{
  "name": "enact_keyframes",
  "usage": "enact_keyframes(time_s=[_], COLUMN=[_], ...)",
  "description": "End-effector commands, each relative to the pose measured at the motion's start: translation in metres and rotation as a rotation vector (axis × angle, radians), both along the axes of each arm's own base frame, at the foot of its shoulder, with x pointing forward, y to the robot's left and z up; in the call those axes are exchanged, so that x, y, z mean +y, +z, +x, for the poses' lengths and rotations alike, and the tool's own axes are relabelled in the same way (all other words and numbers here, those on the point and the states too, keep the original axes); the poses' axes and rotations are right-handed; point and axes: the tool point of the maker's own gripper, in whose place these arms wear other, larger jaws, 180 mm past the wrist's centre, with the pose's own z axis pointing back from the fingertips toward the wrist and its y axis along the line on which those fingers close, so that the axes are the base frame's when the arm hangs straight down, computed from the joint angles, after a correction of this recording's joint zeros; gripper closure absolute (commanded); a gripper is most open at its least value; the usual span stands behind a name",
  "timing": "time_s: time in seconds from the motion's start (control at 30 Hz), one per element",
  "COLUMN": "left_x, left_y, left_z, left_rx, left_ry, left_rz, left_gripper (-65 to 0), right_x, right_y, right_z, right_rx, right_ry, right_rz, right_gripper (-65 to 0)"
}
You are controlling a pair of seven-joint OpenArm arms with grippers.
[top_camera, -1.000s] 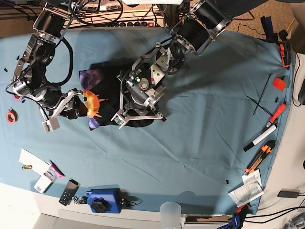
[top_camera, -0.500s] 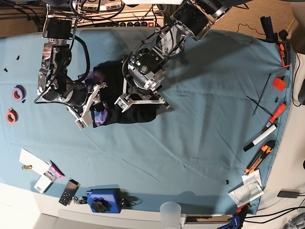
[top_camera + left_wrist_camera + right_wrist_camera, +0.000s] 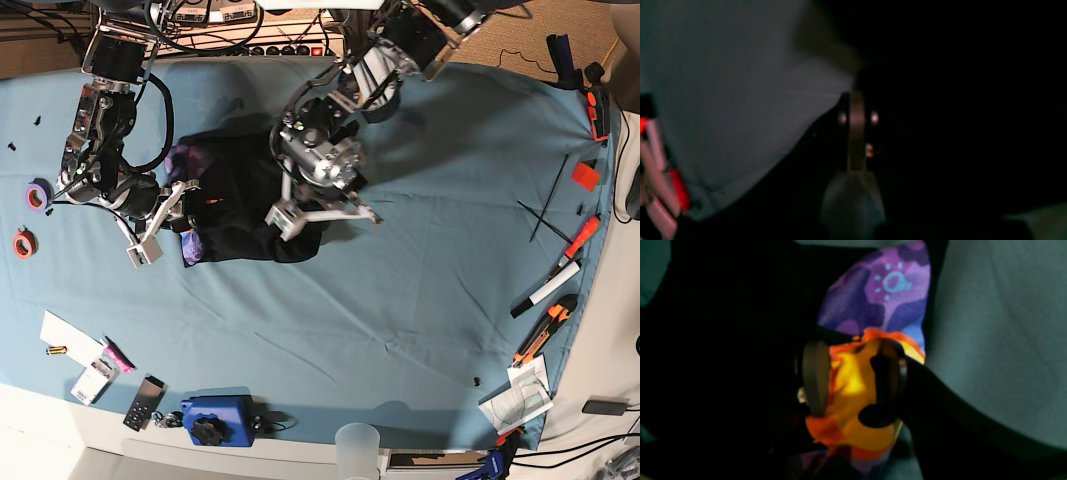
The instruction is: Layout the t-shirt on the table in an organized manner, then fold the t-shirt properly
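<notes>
Layout step in hand, no fold yet. The t-shirt (image 3: 240,205) sits bunched in a dark heap toward the far-left part of the table (image 3: 430,300), nearer the far edge than the near one, w/ only a sliver of purple print showing at its left side in the base view.

Right gripper (image 3: 853,380) is part open around a bunch of the printed cloth – yellow, orange and purple fabric between the two fingers (image 3: 815,378), per right wrist view. Left gripper (image 3: 857,133): wrist view is near black and blurred; fingers look close together over black fabric, but can't tell if they're gripping it.

Next move, as I judge it: move the left gripper off to the right while the heap stays bunched, then find hem and sleeves. Opening it flat will need both grips firm, or the cloth just drags.

Vs 0.5 s ago: right arm has drawn back toward the left edge, its gripper now at the shirt's left rim. Left arm has shifted a bit toward the right edge. The heap looks slightly more stretched. A full sec ago the orange spiky print lay exposed; now it's mostly hidden.
</notes>
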Motion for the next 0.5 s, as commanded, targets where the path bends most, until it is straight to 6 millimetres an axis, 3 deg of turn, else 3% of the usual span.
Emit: enact_keyframes(time_s=[0.0,0.17,0.33,0.47], left_x=[-0.003,0.022,0.079,0.133], left_y=[0.025,0.071,0.085,0.081], left_z=[0.015,0.034,0.056,0.063], left_rx=[-0.094,-0.260,-0.309,-0.280], left_ry=[0.010,0.089,0.247,0.363], left_rz=[-0.032,-0.093,-0.170,-0.242], left_gripper=[0.0,0.0,0.0,0.0], right_x=[-0.007,0.008,0.015,0.023], right_y=[0.011,0.031,0.065,0.096], right_z=[0.007,0.011,0.016,0.019], right_rx=[-0.029,-0.085,-0.180,-0.280], right_ry=[-0.008,0.015,0.063,0.097], right_rz=[-0.004,0.079,0.032,-0.012], right_gripper=[-24.9,-24.9,-24.6,-6.2])
